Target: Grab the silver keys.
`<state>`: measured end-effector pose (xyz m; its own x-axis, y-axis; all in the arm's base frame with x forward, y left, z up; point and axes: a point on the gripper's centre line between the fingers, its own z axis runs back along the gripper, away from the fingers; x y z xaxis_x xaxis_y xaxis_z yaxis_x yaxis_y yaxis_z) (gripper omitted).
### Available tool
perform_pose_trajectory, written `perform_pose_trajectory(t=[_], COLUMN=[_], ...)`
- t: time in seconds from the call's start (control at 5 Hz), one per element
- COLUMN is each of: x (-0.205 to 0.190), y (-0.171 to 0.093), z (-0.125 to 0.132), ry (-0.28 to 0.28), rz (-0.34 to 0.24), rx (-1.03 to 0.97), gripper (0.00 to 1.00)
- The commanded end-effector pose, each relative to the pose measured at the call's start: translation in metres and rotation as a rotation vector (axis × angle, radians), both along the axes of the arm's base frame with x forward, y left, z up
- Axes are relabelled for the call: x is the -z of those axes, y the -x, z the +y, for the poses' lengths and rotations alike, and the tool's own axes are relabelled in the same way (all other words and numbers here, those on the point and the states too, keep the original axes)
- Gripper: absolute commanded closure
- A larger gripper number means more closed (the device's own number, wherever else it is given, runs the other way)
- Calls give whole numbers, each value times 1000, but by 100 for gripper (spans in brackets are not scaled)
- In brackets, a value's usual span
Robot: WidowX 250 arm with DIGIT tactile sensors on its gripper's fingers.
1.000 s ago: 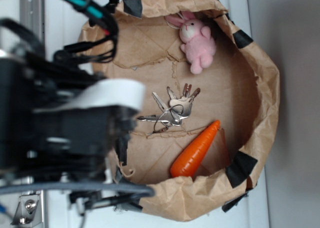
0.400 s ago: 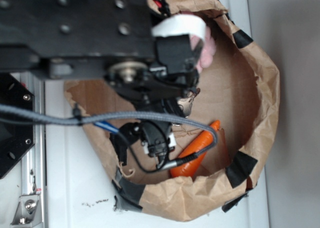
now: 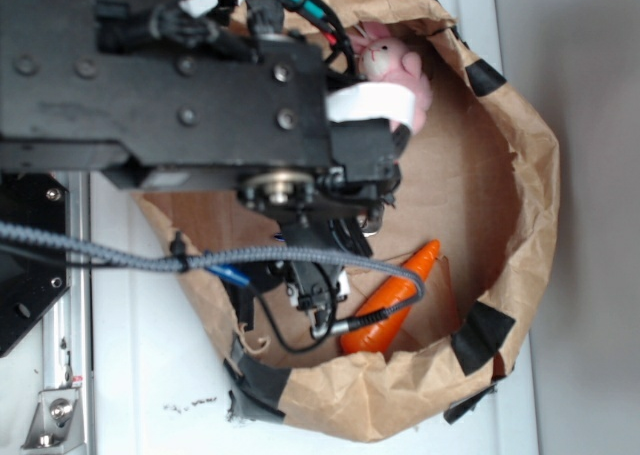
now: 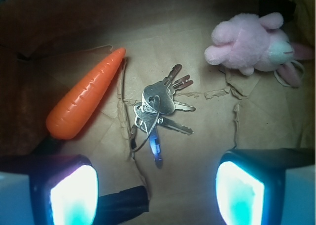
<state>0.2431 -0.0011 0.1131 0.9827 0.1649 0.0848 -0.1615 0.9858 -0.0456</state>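
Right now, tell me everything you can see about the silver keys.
The silver keys are a small bunch of shiny metal keys fanned out on thin wire rings, blades pointing several ways. They lie flat on the brown paper, between the orange carrot and the pink bunny, touching neither. The hand hovers open above them, fingers either side, not touching. In the exterior view the arm hides them.

No text, label, brand, number or sign can be read in either view. The white band (image 3: 368, 102) wrapped around the black arm in the exterior view is blank on the side that shows. The silver keys (image 4: 159, 109) in the wrist view are too small for any stamping to be made out.
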Motion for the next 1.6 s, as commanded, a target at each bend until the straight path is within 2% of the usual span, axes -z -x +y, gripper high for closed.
perform_pose_trajectory(t=[0.0,0.8,1.0,1.2,1.4], x=[-9,-9,12,22,34], y=[-7,-7,-17,-21,-22], z=[8,8,12,20,24], ry=[-22,-22,101,135,103], rz=[-51,-51,-41,-56,-26], rx=[9,9,-69,-160,-195], gripper=[0,0,0,0,0])
